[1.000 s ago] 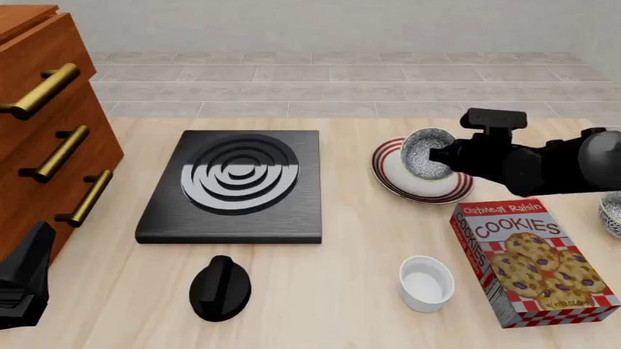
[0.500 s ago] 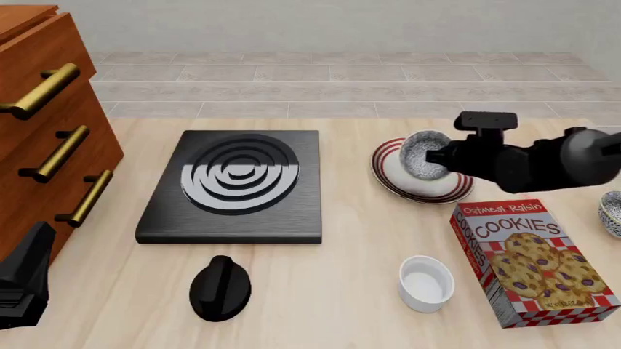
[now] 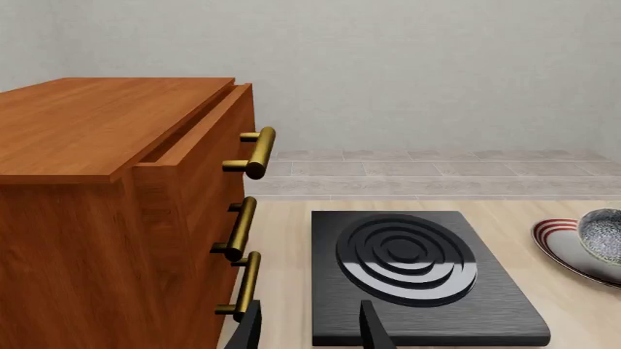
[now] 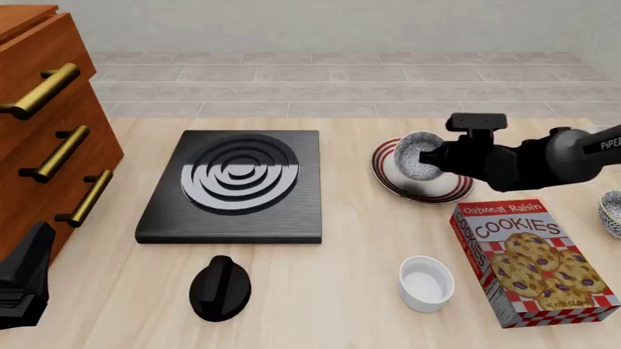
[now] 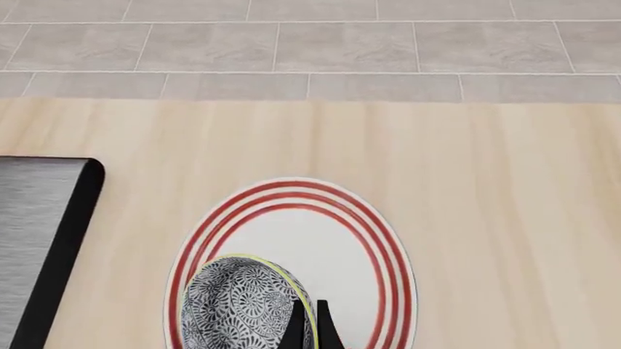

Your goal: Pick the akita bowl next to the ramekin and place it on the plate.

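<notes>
Reaching in from the right in the front view, the right pincer [image 4: 434, 155] gripping the rim of the akita bowl [image 4: 415, 155], with the bowl tilted on its side over the plate [image 4: 419, 187], its mouth turned toward the hob; whether its lower edge is touching the plate cannot be told from here. Showing in the right wrist view what the front view is hiding: two thin fingertips [image 5: 294, 331] closed almost together on the bowl's rim [image 5: 244, 309], the bowl sitting over the near side of the red-ringed plate [image 5: 291, 240]. Appearing only in the front view: the ramekin [image 4: 426, 283] standing upright on the table [image 4: 339, 291] just beside the cookie box [image 4: 529, 258], a black knob [image 4: 220, 288], and a second speckled bowl [image 4: 610, 212] cut by the right edge (identical in pattern, well apart from the plate). Resting low at the front view's left edge, the left pincer [image 4: 23, 283], its fingers [image 3: 373, 329] standing apart in the left wrist view with nothing between them. Giving the wooden drawer chest [image 3: 116, 211] and the black hob [image 3: 417, 273] in that wrist view. Counting: two speckled bowls, one ramekin, one plate, one box, one hob, one knob, three brass handles [image 3: 254, 153] on the chest.
</notes>
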Tool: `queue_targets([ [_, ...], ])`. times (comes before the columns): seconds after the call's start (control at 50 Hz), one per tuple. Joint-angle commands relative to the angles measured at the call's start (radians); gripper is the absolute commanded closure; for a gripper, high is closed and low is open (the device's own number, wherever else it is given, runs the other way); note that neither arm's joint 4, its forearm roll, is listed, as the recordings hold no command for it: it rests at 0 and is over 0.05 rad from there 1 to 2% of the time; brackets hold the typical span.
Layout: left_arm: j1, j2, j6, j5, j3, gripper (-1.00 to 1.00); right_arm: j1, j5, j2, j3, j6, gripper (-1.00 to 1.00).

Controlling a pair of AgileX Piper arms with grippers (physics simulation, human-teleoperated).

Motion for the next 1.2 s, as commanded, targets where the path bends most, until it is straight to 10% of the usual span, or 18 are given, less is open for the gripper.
queue_targets([
  [0.02,0.0,0.0,0.0,0.0,0.0,-1.0,0.003,-0.003,0.019,-0.02,-0.001,1.0],
  [1.12,0.0,0.0,0.0,0.0,0.0,-1.0,-0.013,-0.013,0.097,-0.059,-0.043,1.0],
  [1.14,0.0,0.0,0.0,0.0,0.0,-1.0,-0.012,-0.014,0.096,-0.059,-0.044,-1.0],
  [1.2,0.0,0.0,0.0,0.0,0.0,-1.0,-0.01,-0.014,0.093,-0.059,-0.046,-1.0],
])
